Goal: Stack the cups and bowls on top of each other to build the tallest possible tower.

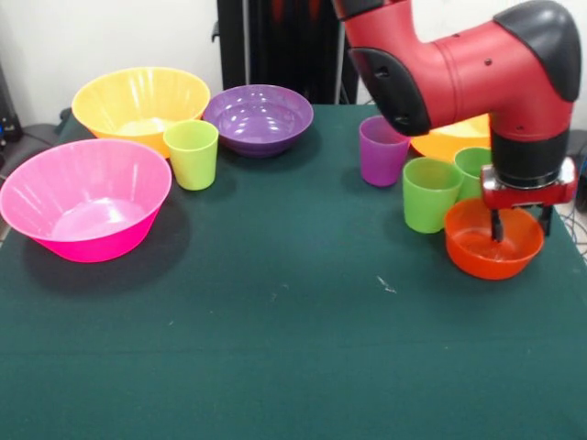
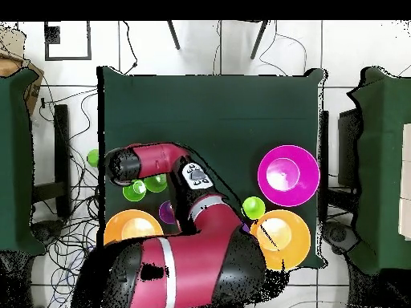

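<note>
Though partly hidden, pincer (image 1: 520, 223) in orange bowl (image 1: 491, 242)

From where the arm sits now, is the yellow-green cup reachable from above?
Probably yes. The yellow-green cup stands upright with open cloth in front of it, apart from the pink bowl and purple bowl. The gripper sits at the small orange bowl, across the table.

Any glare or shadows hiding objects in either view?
Front view: bright highlights on the purple bowl and pink bowl, with soft shadows beneath; nothing lost. Overhead view: the arm covers the small orange bowl and the hand.
</note>
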Controlling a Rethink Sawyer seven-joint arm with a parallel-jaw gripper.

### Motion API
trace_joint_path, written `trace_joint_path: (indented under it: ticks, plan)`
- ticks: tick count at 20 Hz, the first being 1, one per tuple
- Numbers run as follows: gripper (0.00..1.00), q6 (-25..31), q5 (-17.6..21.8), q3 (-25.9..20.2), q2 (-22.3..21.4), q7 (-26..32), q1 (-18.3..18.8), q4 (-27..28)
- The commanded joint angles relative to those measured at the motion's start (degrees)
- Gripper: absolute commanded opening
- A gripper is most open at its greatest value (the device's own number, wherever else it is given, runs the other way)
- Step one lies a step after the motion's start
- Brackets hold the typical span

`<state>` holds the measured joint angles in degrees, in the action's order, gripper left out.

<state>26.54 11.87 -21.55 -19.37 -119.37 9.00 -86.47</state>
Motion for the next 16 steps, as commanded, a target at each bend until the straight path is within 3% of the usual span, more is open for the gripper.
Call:
trace_joint_path:
  ticks: [1,16]
  plan:
    - [1.0,0.4,6.3,0.0,0.9,7.0,2.4,2.4]
    - [1.0,0.8,7.8,-1.3,2.4,5.5,2.1,4.4]
